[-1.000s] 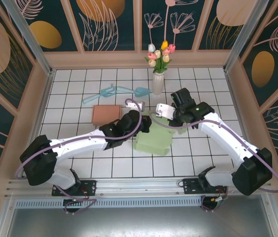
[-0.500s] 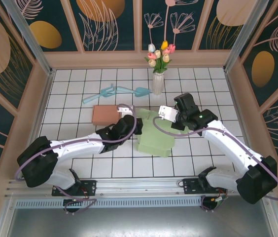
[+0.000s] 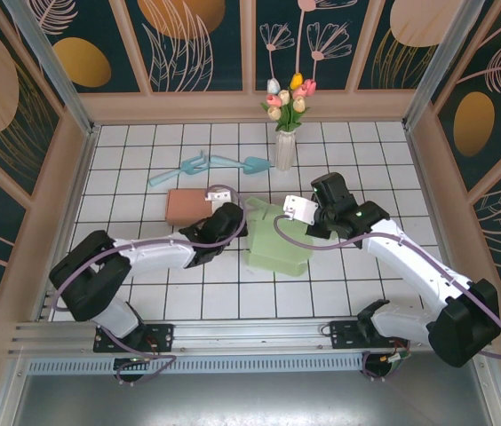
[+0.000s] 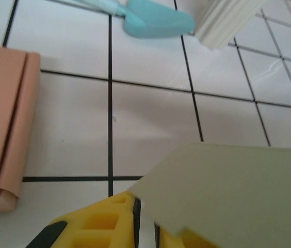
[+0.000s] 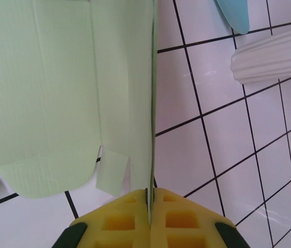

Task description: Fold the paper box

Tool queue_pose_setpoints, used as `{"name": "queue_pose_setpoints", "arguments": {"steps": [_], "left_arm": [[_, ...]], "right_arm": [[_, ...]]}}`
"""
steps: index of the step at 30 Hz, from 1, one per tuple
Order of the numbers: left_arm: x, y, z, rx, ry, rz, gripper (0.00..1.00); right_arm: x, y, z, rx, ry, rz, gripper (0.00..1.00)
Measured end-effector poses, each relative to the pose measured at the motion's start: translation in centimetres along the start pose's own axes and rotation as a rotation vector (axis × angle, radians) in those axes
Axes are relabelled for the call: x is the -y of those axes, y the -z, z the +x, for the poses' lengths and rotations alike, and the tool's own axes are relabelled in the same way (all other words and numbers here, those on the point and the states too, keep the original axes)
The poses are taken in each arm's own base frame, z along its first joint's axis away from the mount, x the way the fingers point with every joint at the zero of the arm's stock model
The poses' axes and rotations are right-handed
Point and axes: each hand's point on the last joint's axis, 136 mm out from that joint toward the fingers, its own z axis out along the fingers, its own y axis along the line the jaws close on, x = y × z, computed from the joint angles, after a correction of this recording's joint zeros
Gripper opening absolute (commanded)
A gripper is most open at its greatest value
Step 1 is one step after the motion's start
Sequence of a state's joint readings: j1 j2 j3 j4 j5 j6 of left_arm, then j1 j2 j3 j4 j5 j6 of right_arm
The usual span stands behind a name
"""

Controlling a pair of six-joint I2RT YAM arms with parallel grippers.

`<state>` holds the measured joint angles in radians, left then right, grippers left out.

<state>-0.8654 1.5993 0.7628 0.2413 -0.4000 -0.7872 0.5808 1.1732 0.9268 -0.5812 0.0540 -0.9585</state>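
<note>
The paper box (image 3: 277,241) is being held above the tiled counter (image 3: 144,151), near the middle, between the two arms. Its long axis is running roughly from the far side toward the arm bases. A flat salmon carton (image 3: 190,206) is resting just beside it to the left. A vase of tulips (image 3: 284,146) and blue scoops (image 3: 206,164) are standing well apart from it on the far side.

The right hand (image 5: 149,199) is grasping the box: its yellow fingers (image 5: 119,219) are pressing together on a thin panel that is standing on edge. That panel is rising from the far side of the box, and the rest of the sheet is spreading flat on its near side.

The left hand (image 3: 240,224) is sitting at the left edge of the box, and a pale green flap (image 4: 238,191) is overlapping its fingers. This hand is releasing the flap, not clenching it.

Judgement: the coming fold is turning on the upright far-side panel. The box body is lying to the left of the right hand, so that hand is the nearer one for carrying the panel inward across the box.
</note>
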Motion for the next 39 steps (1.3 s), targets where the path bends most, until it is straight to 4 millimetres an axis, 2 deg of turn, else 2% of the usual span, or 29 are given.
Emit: {"name": "queue_pose_setpoints", "arguments": {"steps": [5,11,16,19,23,29,32,35,39], "left_arm": [[0.2,-0.8,1.0,-0.023,-0.003,0.015,0.19],[2.0,-0.7,0.9,-0.035,0.018,0.115,0.19],[2.8,0.5,2.1,-0.069,0.030,0.231,0.21],[2.6,1.7,1.9,-0.056,0.018,0.254,0.21],[1.4,3.9,1.2,-0.010,-0.002,0.261,0.21],[-3.2,7.0,1.4,0.085,-0.048,0.205,0.30],[-4.5,7.5,1.5,0.113,-0.079,0.178,0.33],[-5.3,7.6,2.1,0.122,-0.111,0.175,0.41],[-4.9,7.5,3.1,0.108,-0.154,0.231,0.45]], "right_arm": [[-0.4,-0.3,-0.2,0.009,-0.008,-0.024,0.00],[-0.3,-0.8,-0.7,0.025,-0.028,-0.027,0.00],[0.2,-1.1,-1.0,0.036,-0.033,-0.006,0.00],[0.3,-1.6,-0.4,0.010,-0.016,0.021,0.00],[0.4,-2.3,0.6,-0.050,0.052,0.087,0.00],[-1.4,-3.3,1.1,-0.107,0.237,0.136,0.00],[-1.7,-3.4,0.4,-0.086,0.300,0.170,0.00],[-2.0,-3.3,-0.2,-0.051,0.356,0.204,0.00],[-2.5,-3.1,-0.5,0.006,0.443,0.268,0.00]]}}
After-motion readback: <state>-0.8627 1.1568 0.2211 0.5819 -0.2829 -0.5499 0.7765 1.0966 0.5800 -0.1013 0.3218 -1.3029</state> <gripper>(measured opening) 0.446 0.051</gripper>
